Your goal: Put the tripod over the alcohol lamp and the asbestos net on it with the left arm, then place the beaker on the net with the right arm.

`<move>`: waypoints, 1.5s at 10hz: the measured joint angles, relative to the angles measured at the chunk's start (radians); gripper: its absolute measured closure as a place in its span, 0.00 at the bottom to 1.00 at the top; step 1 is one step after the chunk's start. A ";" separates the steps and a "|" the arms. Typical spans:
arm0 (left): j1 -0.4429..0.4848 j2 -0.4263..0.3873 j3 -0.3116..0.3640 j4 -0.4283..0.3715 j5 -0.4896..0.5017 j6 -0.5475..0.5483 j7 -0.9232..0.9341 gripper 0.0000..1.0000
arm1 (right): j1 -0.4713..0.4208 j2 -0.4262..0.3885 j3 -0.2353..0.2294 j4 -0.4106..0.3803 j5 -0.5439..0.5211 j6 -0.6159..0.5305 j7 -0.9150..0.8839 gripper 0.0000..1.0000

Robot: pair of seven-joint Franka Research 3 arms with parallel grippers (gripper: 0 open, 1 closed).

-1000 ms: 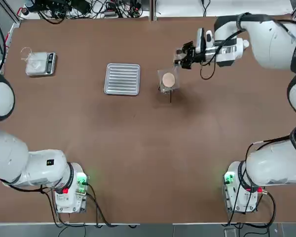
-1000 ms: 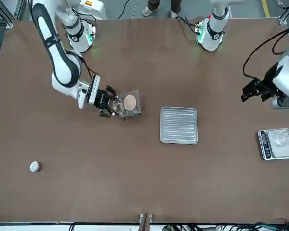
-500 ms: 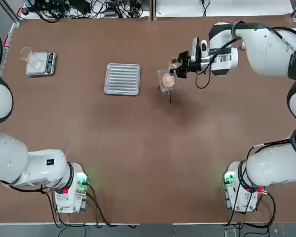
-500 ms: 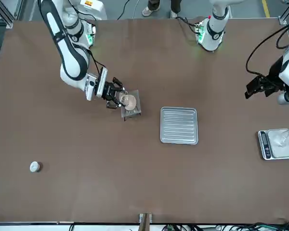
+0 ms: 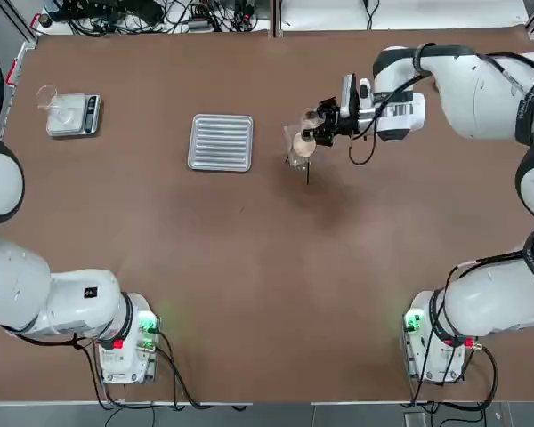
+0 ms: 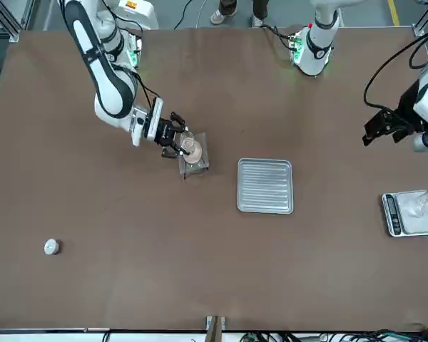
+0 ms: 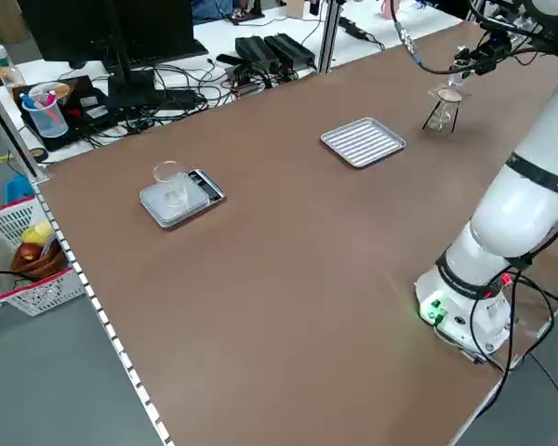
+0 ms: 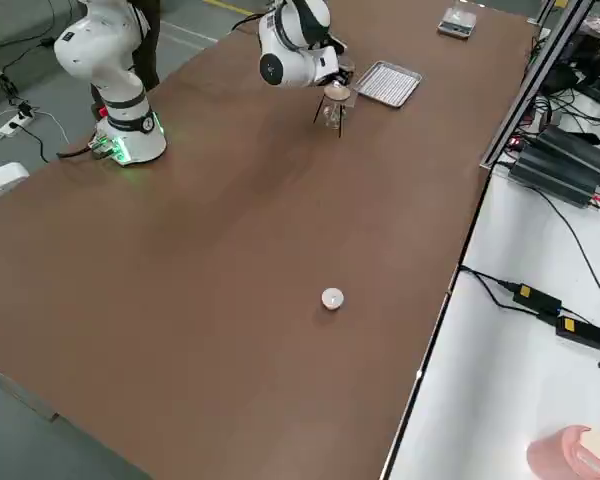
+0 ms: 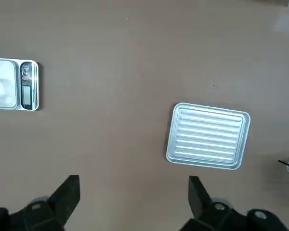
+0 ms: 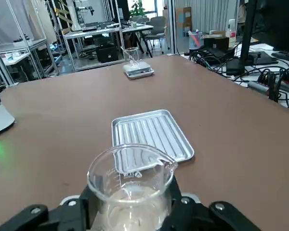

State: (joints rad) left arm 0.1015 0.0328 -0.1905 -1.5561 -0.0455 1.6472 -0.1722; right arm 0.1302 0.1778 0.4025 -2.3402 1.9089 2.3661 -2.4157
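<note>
The tripod [image 5: 307, 167] stands mid-table with the square asbestos net [image 5: 300, 148] on top; the alcohol lamp beneath it is mostly hidden. My right gripper [image 5: 315, 126] is shut on the clear glass beaker [image 10: 130, 179] and holds it upright over the net's right edge. Whether the beaker [image 6: 185, 142] touches the net [image 6: 195, 158] I cannot tell. My left gripper [image 9: 132, 192] is open and empty, high above the table's left side, far from the tripod; the front view shows the left gripper [image 6: 376, 132] near the scale.
A ribbed metal tray [image 5: 221, 141] lies just left of the tripod. A small scale [image 5: 72, 115] carrying a glass cup sits at the far left. A small white round object [image 6: 51, 246] lies at the table's far right side.
My right gripper has carried the beaker leftward from beside the tripod to over the net's edge. The left arm drew back slightly.
</note>
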 joint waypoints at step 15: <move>0.005 0.002 -0.008 0.000 0.011 0.000 -0.003 0.01 | 0.011 0.069 -0.004 0.029 0.047 0.026 -0.050 0.41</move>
State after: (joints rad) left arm 0.1065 0.0350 -0.1985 -1.5562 -0.0346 1.6472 -0.1754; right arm 0.1409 0.2472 0.3982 -2.3116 1.9560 2.3920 -2.4659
